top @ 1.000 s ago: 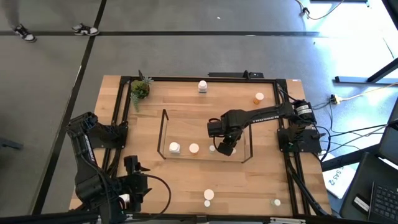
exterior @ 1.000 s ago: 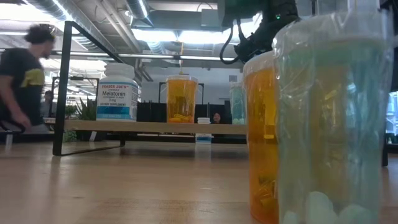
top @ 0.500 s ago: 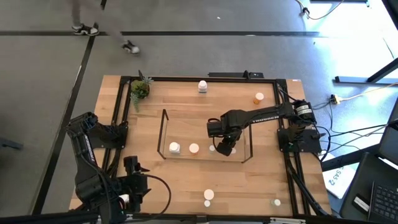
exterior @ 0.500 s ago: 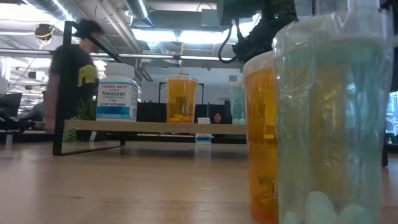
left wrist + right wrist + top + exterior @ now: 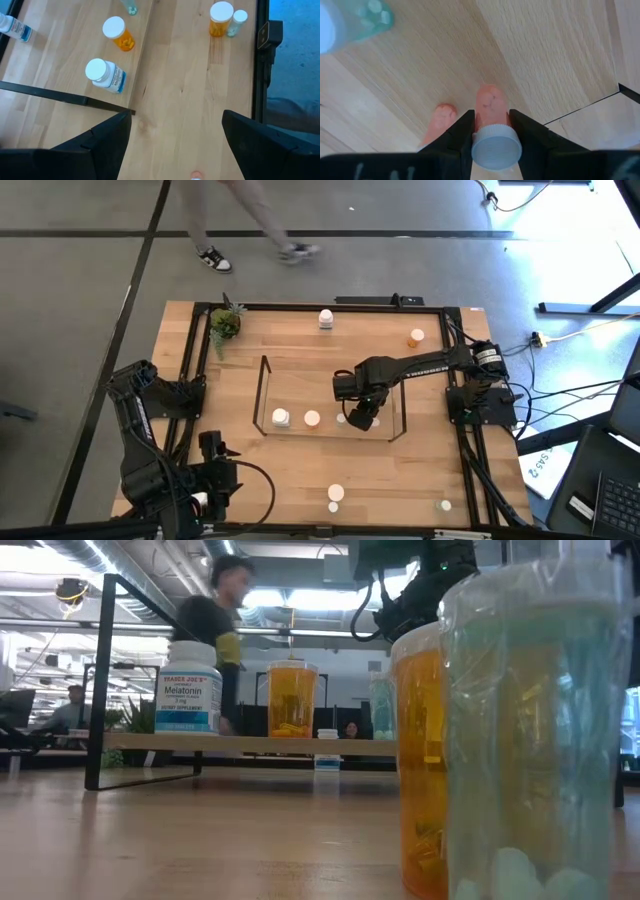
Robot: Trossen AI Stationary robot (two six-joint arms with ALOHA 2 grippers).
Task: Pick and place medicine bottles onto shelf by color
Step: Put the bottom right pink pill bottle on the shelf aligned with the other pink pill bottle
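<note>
A small pink bottle (image 5: pixel 492 112) with a ribbed round white cap is clamped between the dark fingers of the right gripper (image 5: pixel 362 418), above the pale wood board of the thin black-wire shelf (image 5: pixel 263 395). The left gripper (image 5: pixel 210 498) is held open at the table's near left corner.

Only the person (image 5: pixel 222 635) moves: in the low view the figure shifts from the left edge toward the centre, behind the white bottle (image 5: pixel 188 686); in the high view, probably the same person's shoes (image 5: pixel 300 251) cross rightward.
</note>
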